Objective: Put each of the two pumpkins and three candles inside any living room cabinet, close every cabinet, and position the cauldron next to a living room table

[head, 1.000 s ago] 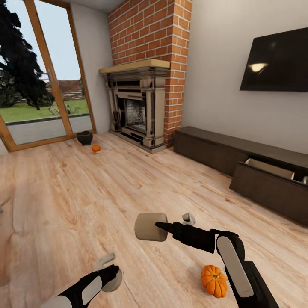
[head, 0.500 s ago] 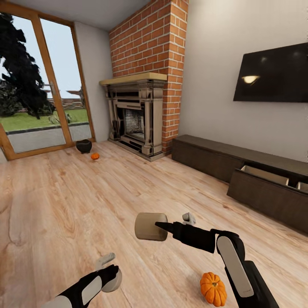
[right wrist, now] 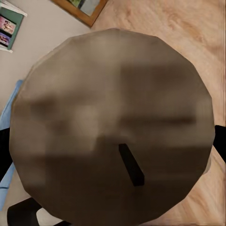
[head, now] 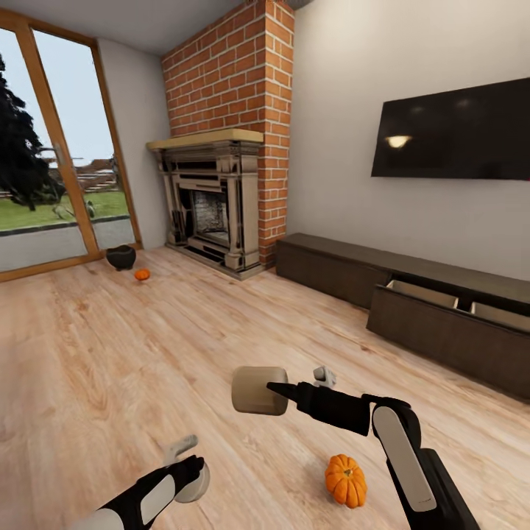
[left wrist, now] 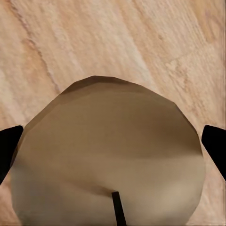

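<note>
The right claw (head: 274, 388) was clamped on a cream candle (head: 258, 391), held out sideways above the wooden floor (head: 110, 353); from the right wrist camera that candle's (right wrist: 113, 127) round wick end sat squarely between the dark fingers (right wrist: 220, 141). Down low, the left claw (head: 188, 460) gripped a second candle (head: 195, 482), and the left wrist camera had its face (left wrist: 108, 155) wedged between two black fingertips (left wrist: 8, 146). An orange pumpkin (head: 346, 480) lay on the floor just beside the right arm (head: 401, 456). Far across the room, the black cauldron (head: 121, 256) stood on the floor near the glass door (head: 44, 184), with the other pumpkin (head: 142, 274) close beside it. The brick fireplace (head: 213, 199) rose to the right of them. Along the wall under the television (head: 453, 132) ran the dark cabinet (head: 442, 309), one drawer (head: 442, 324) pulled out, pale insides showing.
</note>
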You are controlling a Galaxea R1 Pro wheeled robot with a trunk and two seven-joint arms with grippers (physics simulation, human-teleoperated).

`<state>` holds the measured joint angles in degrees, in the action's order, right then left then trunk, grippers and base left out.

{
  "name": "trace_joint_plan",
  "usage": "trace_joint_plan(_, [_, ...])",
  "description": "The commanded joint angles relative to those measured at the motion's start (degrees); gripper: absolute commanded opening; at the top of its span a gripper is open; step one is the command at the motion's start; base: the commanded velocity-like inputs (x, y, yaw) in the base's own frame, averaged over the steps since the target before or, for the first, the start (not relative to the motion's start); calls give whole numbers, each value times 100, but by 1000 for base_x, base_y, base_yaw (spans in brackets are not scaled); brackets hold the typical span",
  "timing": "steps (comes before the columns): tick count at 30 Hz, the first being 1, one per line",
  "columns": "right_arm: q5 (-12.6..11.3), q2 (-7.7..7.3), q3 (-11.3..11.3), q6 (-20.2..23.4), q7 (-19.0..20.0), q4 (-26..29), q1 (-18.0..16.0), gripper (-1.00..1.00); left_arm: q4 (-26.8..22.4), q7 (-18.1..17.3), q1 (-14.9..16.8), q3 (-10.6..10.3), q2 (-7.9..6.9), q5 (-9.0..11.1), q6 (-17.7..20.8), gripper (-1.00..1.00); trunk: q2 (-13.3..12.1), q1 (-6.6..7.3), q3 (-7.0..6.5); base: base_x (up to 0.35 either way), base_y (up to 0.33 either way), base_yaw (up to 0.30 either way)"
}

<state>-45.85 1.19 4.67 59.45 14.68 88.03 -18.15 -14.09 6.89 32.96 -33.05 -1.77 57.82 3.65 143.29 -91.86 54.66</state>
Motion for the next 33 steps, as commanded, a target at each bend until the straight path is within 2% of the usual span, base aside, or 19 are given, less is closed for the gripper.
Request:
trace_joint_plan(1, [32, 4, -5, 22, 52, 2, -5, -100, -23, 55, 0, -44, -8, 37, 22, -100, 3, 4, 5, -244, -74, -229])
trace_joint_plan(14, [32, 4, -4, 20, 52, -5, -5, -100, -23, 66, 0, -58, -6, 21, 22, -100, 3, 4, -3, -186, -124, -49])
trace_joint_plan(21, [32, 4, -9, 17, 52, -5, -5, -100, -23, 67, 0, -61, -6, 11, 22, -100, 3, 4, -35, -104, -149, -187])
trace_joint_plan(33, [26, 4, -10, 17, 62, -6, -5, -100, -23, 67, 0, -61, -8, 10, 22, -100, 3, 4, -96, -7, -8, -207])
